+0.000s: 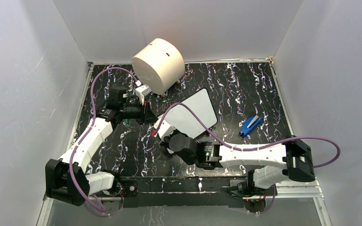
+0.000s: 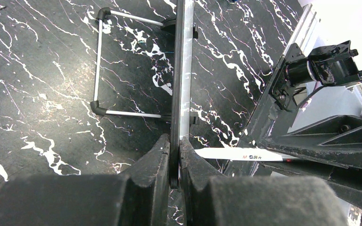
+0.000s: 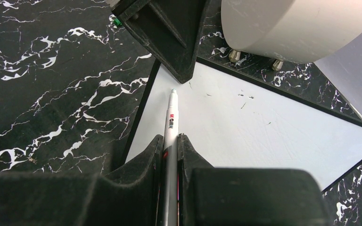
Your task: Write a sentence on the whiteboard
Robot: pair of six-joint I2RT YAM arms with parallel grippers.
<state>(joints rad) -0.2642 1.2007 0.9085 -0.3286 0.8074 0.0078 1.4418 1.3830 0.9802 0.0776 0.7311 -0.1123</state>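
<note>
"Two grippers to log. Condition of the left gripper [image 2: 174,155]?" asks the inspector.

"Jaws closed on the thin black rim of the small flat white whiteboard [image 1: 200,110], at its left corner. The left wrist view shows the board edge-on, with a bent silver wire stand [image 2: 98,66] attached to its back," the technician answers.

"Right gripper [image 3: 169,141]?"

"Jaws clamped on a slim white pen [image 3: 171,113]. The tip lies just inside the board's left edge, near the left gripper's black finger. Contact with the surface cannot be confirmed."

"Board location?"

"Held up above the middle of the black, white-veined marble table [image 1: 245,89], between the two grippers. A large cream cylinder [image 1: 158,59] lies just beyond it on the far side. A blue stapler [image 1: 250,126] lies to its right, apart from it. A few tiny specks mark the white face."
</note>
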